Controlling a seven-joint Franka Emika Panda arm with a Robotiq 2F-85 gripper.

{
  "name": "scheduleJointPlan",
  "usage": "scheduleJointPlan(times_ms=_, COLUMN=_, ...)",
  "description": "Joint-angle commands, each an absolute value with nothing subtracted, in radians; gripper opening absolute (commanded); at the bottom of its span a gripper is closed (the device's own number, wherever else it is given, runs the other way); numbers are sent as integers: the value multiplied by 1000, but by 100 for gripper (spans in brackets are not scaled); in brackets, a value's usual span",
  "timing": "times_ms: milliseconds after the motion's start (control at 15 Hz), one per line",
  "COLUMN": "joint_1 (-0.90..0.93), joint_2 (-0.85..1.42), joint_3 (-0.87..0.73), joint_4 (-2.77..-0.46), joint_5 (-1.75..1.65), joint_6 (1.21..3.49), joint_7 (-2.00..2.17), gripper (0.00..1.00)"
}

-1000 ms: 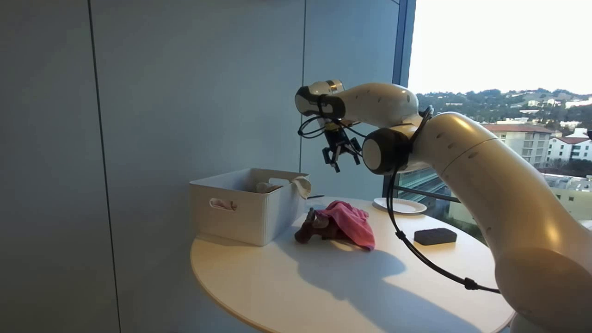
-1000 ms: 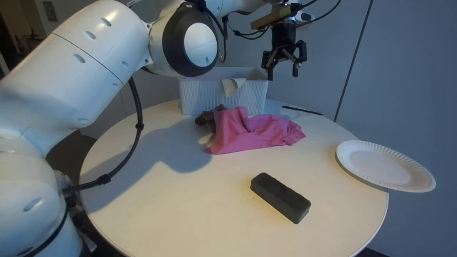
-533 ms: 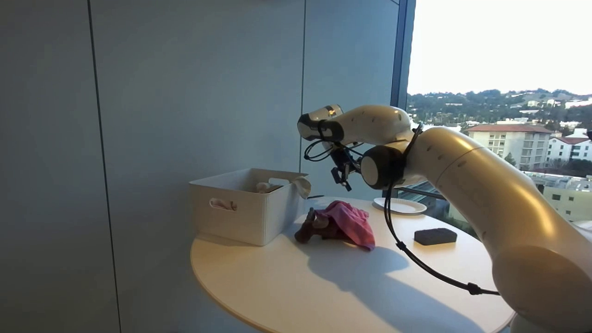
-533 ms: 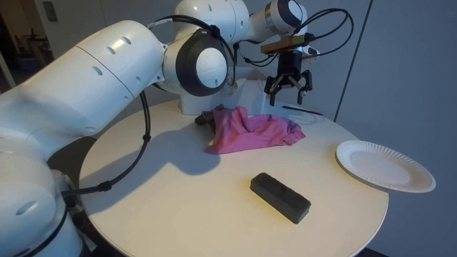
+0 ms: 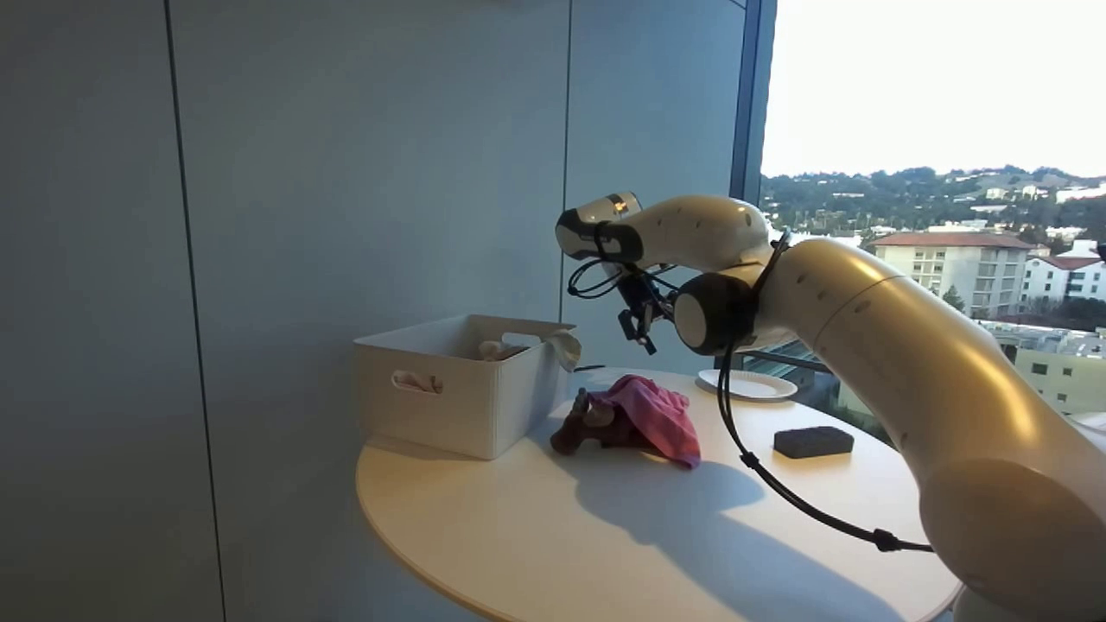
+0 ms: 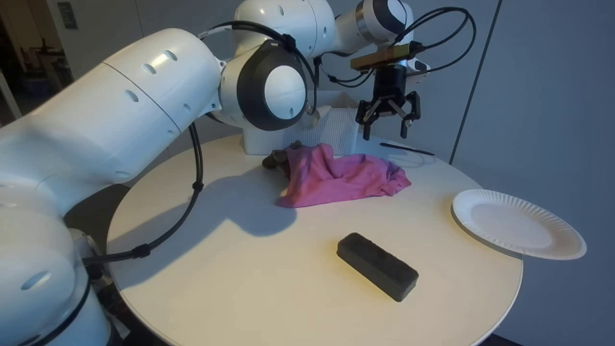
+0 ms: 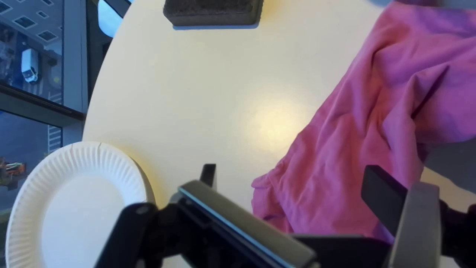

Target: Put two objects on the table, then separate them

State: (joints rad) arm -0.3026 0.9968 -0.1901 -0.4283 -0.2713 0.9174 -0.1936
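Note:
The pink-red cloth [image 5: 655, 415] lies crumpled on the round cream-white table [image 5: 510, 536], draped over part of the brown plush thing [image 5: 570, 432]. Only one end of the plush sticks out, on the side towards the white box; the rest is hidden under the cloth. In an exterior view that brown end [image 6: 276, 159] shows at the edge of the cloth [image 6: 336, 180]. My gripper [image 6: 385, 133] hangs above the table, beyond the cloth and apart from it. The wrist view shows its fingers [image 7: 383, 193] wide apart with nothing held, the cloth [image 7: 334, 160] lying below them.
A white box [image 5: 432, 402] with light-coloured things inside stands beside the plush. A white paper plate [image 6: 511, 226] overhangs the table's edge. A black block [image 6: 377, 266] lies on the near side in that view, and a thin black stick [image 6: 407, 148] behind the cloth.
The arm has come down, bringing the open gripper lower over the table, and has barely moved in the last half second. Cloth and plush lie where they were.

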Motion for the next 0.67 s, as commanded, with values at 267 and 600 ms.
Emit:
scheduleJointPlan(times_ms=267, joint_1=-299, joint_2=979, joint_3=-192, joint_4=-459, joint_5=-268, joint_6=930, joint_7=-189, gripper=100)
scheduleJointPlan(times_ms=600, joint_1=-278, joint_2=1036, joint_3=-177, joint_4=-417, joint_5=-263, joint_6=1019, joint_7=-194, gripper=100)
